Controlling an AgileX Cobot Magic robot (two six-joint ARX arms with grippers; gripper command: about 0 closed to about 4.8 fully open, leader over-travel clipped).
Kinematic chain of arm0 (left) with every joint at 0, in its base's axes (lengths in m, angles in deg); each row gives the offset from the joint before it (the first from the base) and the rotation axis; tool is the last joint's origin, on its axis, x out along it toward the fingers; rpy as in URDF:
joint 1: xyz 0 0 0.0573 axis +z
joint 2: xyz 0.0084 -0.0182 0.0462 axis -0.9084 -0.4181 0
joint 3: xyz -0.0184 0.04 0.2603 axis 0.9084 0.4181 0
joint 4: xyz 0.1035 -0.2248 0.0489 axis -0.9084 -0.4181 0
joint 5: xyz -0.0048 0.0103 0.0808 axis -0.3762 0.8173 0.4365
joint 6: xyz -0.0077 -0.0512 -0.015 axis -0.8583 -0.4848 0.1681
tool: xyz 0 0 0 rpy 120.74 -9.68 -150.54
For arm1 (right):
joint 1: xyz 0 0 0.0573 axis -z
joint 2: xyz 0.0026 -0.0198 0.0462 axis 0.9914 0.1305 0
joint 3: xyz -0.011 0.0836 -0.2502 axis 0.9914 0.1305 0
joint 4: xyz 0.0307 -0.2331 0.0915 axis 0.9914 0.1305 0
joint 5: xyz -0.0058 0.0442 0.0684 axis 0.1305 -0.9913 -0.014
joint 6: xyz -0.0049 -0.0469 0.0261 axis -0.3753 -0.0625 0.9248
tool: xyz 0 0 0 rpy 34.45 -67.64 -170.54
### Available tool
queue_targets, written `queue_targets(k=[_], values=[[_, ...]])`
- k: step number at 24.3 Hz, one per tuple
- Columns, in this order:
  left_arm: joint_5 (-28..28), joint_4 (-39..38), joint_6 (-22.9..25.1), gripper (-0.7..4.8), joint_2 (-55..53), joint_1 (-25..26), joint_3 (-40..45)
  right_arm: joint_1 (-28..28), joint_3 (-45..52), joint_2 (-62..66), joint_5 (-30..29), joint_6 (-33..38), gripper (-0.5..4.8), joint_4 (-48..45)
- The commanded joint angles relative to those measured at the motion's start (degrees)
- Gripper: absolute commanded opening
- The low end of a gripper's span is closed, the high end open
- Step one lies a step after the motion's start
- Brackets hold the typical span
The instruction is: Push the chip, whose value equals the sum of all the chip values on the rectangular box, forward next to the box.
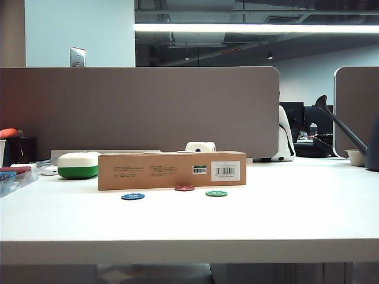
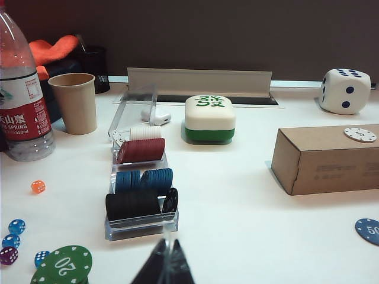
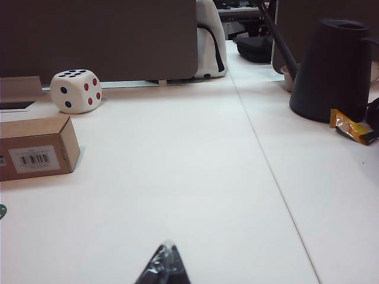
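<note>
**Chip lying before the box, both grippers well back**

Chip [image 1: 185, 188], dark red, is seen flat on the white table [image 1: 284, 219] in the centre of the exterior view, just in front of the long cardboard box [image 1: 172, 170], between a blue chip [image 1: 132, 196] at lower left and a green chip [image 1: 216, 193] at right. It is not seen in either wrist view. The left gripper [image 2: 166, 269] is shown only as a dark tip at the bottom edge of its view, fingers pressed together, well apart from the box. The right gripper [image 3: 164, 267] is likewise a closed dark tip, low in its frame.

Neither arm is visible in the exterior view. A white chip [image 2: 360, 135] is seen on the box top in the left wrist view; its value cannot be read. The box is cut off at both wrist frames' edges.

A grey partition [image 1: 142, 106] is set behind the table, with a dim office ceiling and a strip light above.
</note>
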Motion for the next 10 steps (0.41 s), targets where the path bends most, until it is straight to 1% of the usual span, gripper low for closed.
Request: queue_targets(k=[1, 10], values=[[-0.22, 0.52, 0.24, -0.05, 0.0, 0.11, -0.24, 0.07, 0.24, 0.02, 0.02, 0.15, -0.05, -0.48], [-0.22, 0.52, 0.24, -0.05, 0.0, 0.09, -0.24, 0.07, 0.24, 0.02, 0.02, 0.15, -0.05, 0.33]])
